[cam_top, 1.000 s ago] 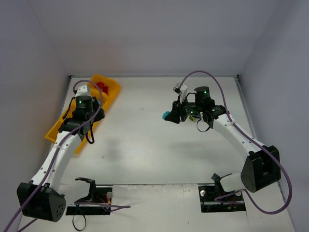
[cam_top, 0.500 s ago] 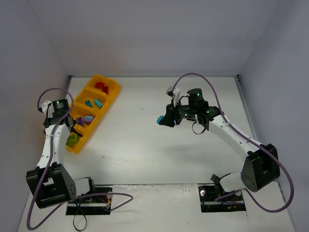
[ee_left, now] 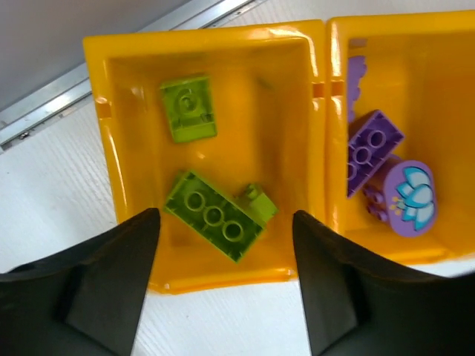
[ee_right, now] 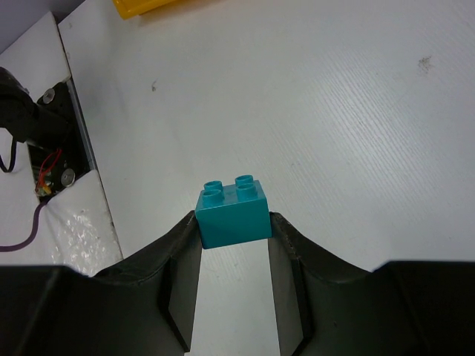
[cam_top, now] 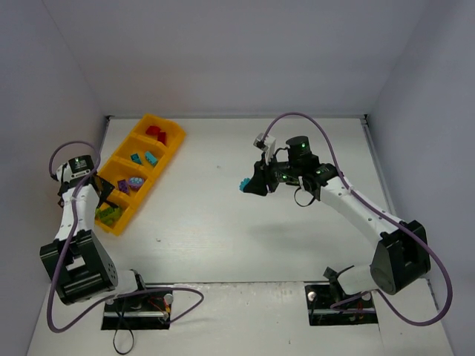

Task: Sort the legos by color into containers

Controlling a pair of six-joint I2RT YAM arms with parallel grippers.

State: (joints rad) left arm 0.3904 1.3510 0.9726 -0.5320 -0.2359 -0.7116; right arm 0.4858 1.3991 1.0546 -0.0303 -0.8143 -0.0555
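R gripper (ee_right: 232, 231) clamped the teal brick (ee_right: 232, 211) aloft, prob. for carrying to the tray (cam_top: 177, 141) at its 9 o'clock. L gripper (ee_left: 223, 226) hung agape over lime bricks (ee_left: 214, 216), holding nothing.

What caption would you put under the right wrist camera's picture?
The right gripper clamps a small teal brick, studs up, over the white table.
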